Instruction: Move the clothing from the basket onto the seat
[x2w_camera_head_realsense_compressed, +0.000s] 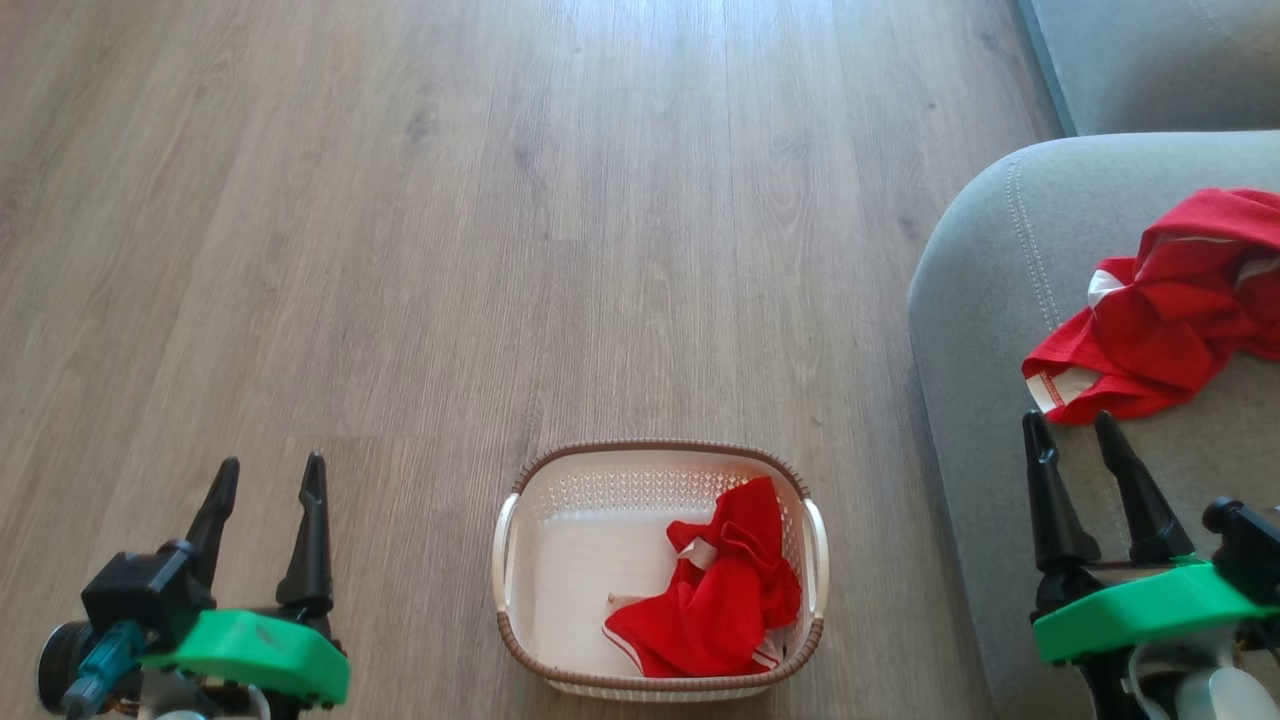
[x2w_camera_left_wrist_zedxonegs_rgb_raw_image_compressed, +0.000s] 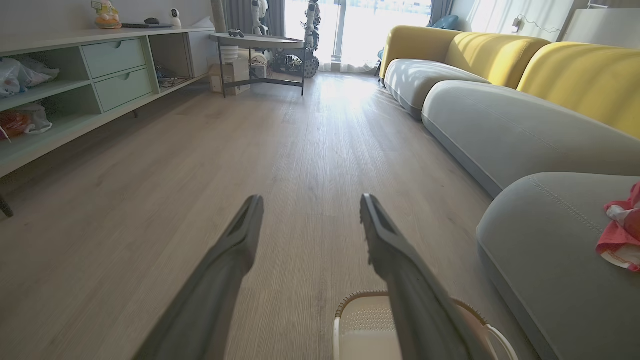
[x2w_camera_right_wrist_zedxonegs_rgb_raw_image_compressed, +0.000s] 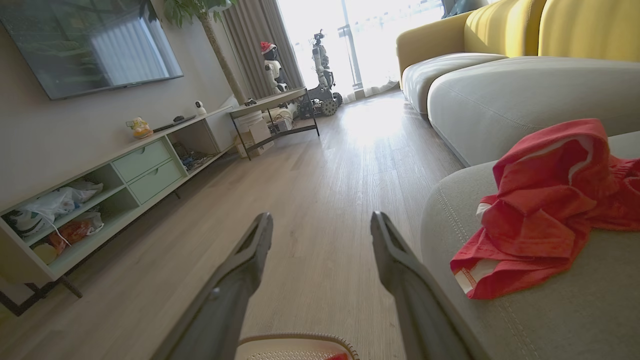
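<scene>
A white perforated basket (x2w_camera_head_realsense_compressed: 560, 540) with a brown rim stands on the wood floor, low in the head view. One red garment (x2w_camera_head_realsense_compressed: 725, 590) is bunched in its right half. A second red garment (x2w_camera_head_realsense_compressed: 1170, 310) lies crumpled on the grey seat (x2w_camera_head_realsense_compressed: 990, 270) at the right. My left gripper (x2w_camera_head_realsense_compressed: 268, 478) is open over the floor, left of the basket, nothing between its fingers. My right gripper (x2w_camera_head_realsense_compressed: 1075, 432) is open over the seat's near edge, just below the red garment there, touching nothing. The right wrist view shows that garment (x2w_camera_right_wrist_zedxonegs_rgb_raw_image_compressed: 545, 210) on the seat (x2w_camera_right_wrist_zedxonegs_rgb_raw_image_compressed: 550, 320).
Further grey cushions with yellow backs (x2w_camera_left_wrist_zedxonegs_rgb_raw_image_compressed: 500, 125) run along the right. A low green shelf unit (x2w_camera_left_wrist_zedxonegs_rgb_raw_image_compressed: 100, 80) lines the left wall, with a small table (x2w_camera_left_wrist_zedxonegs_rgb_raw_image_compressed: 260, 42) and parked robots (x2w_camera_right_wrist_zedxonegs_rgb_raw_image_compressed: 322, 65) at the far end by the window. Bare wood floor (x2w_camera_head_realsense_compressed: 450, 200) lies between.
</scene>
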